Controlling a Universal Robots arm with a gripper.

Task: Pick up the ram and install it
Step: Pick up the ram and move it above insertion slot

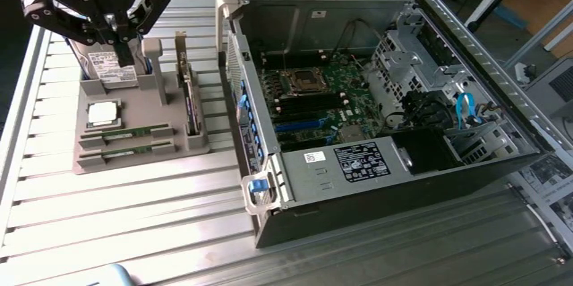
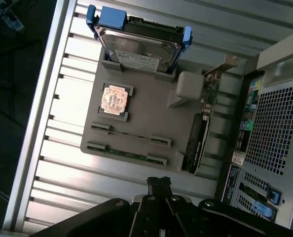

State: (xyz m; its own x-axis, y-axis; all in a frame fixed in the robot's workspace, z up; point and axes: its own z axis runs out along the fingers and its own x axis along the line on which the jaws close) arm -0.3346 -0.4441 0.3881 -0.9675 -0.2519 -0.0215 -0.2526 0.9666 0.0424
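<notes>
Tabletop of ribbed metal slats runs across the foreground of the exterior view. On it, toward the exterior view's right, an open computer case lies on its side, its green motherboard exposed and a blue latch at its near corner.

Beside the case, toward the exterior view's left, sits a grey parts holder. Its nearest two slots each carry a long green stick standing on edge: the nearer ram stick and, just behind it, the second ram stick. Both are seated in the holder, parallel, with nothing touching them. Behind them rests a square CPU chip. A dark expansion card stands on edge along the side of the holder closest to the case. At the far end a hard drive stands upright in its slot.

Farthest back, the black gripper hangs in the air above the hard drive end of the holder. Its fingers are pressed together with no gap between them. They grip nothing and touch nothing, well apart from both ram sticks.
</notes>
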